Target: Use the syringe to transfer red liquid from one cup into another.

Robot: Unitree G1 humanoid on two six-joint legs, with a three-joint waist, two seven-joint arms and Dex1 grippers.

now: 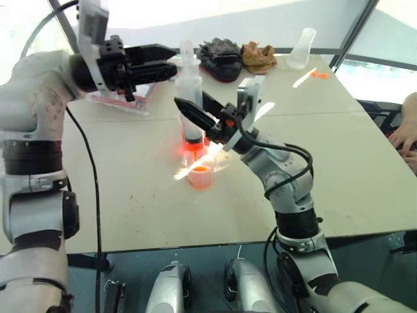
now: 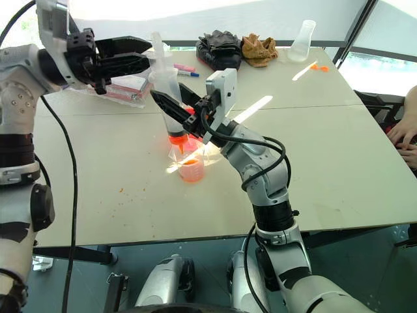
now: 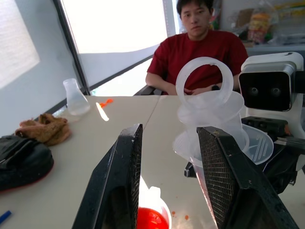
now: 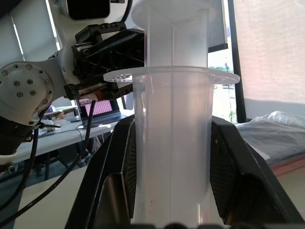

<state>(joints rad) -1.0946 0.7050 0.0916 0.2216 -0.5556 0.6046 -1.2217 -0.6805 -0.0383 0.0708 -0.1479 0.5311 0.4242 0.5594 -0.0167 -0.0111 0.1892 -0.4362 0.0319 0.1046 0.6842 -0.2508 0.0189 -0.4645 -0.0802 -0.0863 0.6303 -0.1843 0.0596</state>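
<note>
— What am I counting on the table (image 1: pixel 339 176)?

— I'm seeing one syringe (image 1: pixel 190 98), standing upright over two clear cups: the taller beaker (image 1: pixel 203 153) and the short cup (image 1: pixel 201 176) with orange-red liquid just in front of it.

— And the two grippers?

— My right gripper (image 1: pixel 195 111) is clamping the syringe barrel. My left gripper (image 1: pixel 166 60) is reaching level at the plunger top, fingers spread apart beside it, gripping nothing.

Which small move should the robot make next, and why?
Probably move the left gripper back from the plunger. The right gripper is shut on the syringe, upright with its tip over the beaker of red liquid, and the open left fingers sit by the plunger top.
</note>
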